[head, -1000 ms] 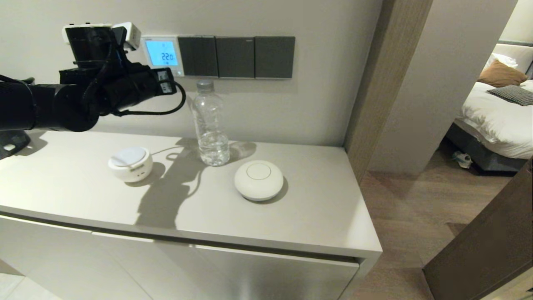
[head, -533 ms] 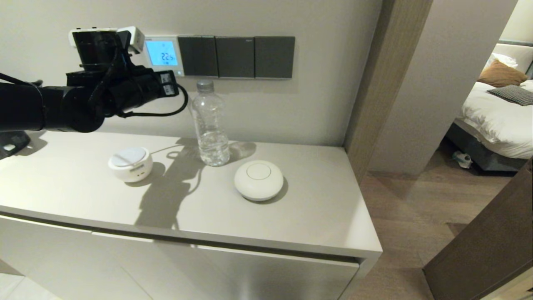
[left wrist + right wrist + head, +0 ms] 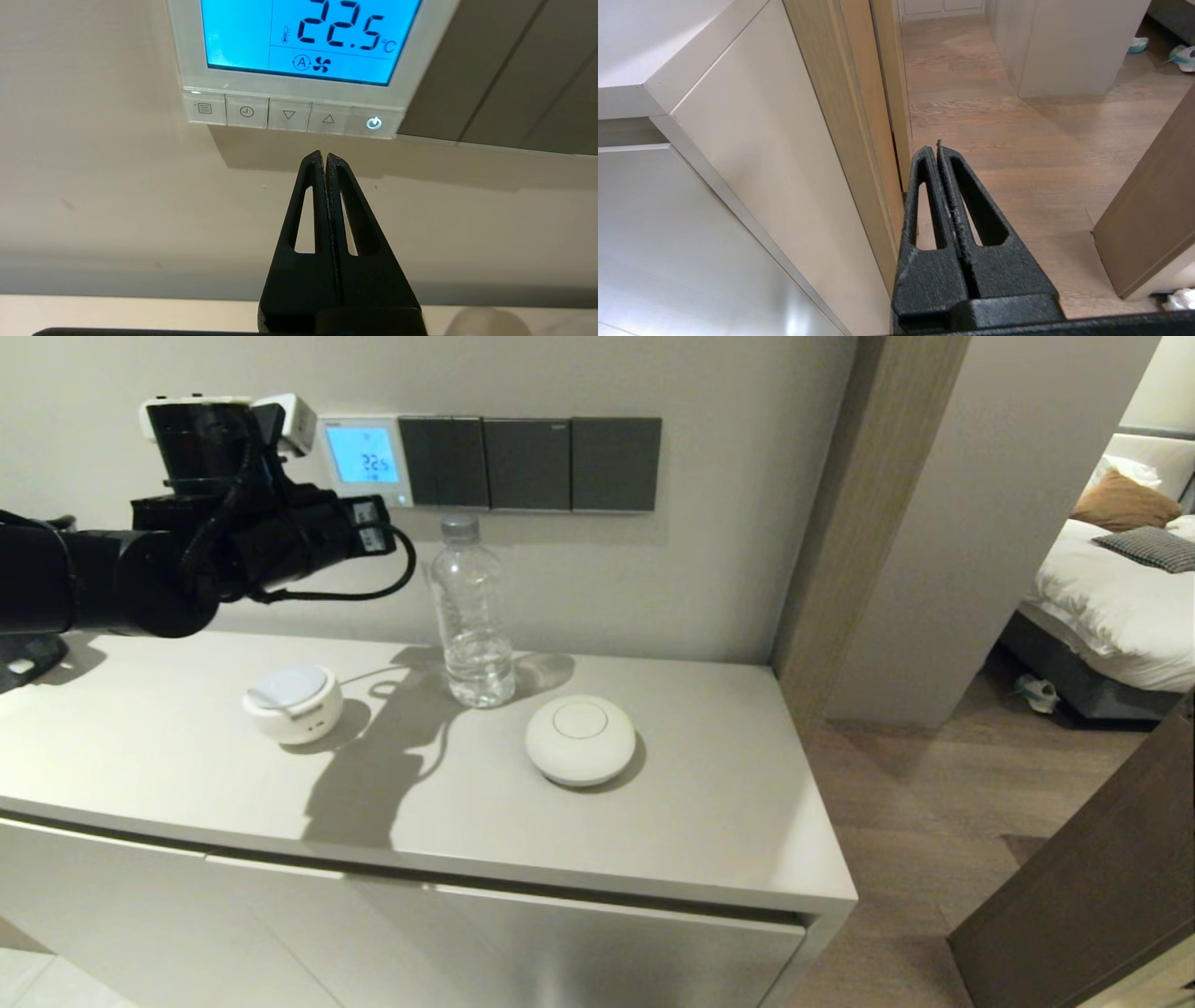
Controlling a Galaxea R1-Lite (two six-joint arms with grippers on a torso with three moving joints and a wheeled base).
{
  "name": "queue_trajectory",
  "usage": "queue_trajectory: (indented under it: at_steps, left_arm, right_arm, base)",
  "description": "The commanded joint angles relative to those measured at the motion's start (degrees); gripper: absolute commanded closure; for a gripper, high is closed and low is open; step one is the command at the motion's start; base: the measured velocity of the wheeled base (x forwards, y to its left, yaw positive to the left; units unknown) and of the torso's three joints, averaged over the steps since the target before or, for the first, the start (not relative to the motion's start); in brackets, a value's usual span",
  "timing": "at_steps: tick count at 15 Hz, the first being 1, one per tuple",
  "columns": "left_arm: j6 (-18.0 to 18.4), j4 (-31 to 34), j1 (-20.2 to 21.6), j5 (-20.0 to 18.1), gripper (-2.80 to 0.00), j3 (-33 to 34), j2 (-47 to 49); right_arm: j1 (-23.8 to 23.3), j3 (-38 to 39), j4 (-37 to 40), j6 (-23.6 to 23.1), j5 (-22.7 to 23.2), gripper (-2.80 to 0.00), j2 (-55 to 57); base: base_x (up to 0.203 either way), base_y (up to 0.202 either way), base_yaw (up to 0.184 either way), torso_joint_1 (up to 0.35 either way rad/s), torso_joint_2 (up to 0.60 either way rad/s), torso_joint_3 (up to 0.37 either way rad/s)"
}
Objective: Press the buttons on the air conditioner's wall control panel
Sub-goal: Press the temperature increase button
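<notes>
The air conditioner's wall control panel (image 3: 364, 457) is a white square on the wall, and its blue screen reads 22.5. In the left wrist view the panel (image 3: 189, 56) fills the upper part, with the buttons (image 3: 288, 115) in a row along its lower edge and a lit power key at one end. My left gripper (image 3: 324, 156) is shut and empty. Its tips sit just below the row, under the up arrow key, not on a key. In the head view the left gripper (image 3: 378, 523) is raised at the panel's lower edge. My right gripper (image 3: 937, 148) is shut and empty, parked low beside the cabinet's side over the wooden floor.
Three dark grey switch plates (image 3: 528, 464) adjoin the panel on the right. A clear water bottle (image 3: 474, 616) stands on the cabinet top (image 3: 700, 821) just below the switches. A small white round box (image 3: 292, 702) and a white round device (image 3: 580, 739) also sit there.
The screen reading went from 22.0 to 22.5. My left arm pushed a little right toward the panel, then drew back left. Nothing else moved.
</notes>
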Motion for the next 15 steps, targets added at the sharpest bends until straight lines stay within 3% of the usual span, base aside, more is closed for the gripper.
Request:
queue_trajectory:
  at_steps: [1,15]
  left_arm:
    - [-0.1,-1.9,0.0,0.1,0.00,0.7,-1.2]
    - [0.1,-3.0,-0.2,0.3,0.00,-1.8,2.7]
  right_arm:
    - [0.0,0.2,0.0,0.0,0.0,0.00,0.0]
    - [0.0,0.2,0.0,0.0,0.0,0.00,0.0]
  base:
    - [0.000,0.000,0.000,0.000,0.00,0.000]
    - [0.000,0.000,0.000,0.000,0.00,0.000]
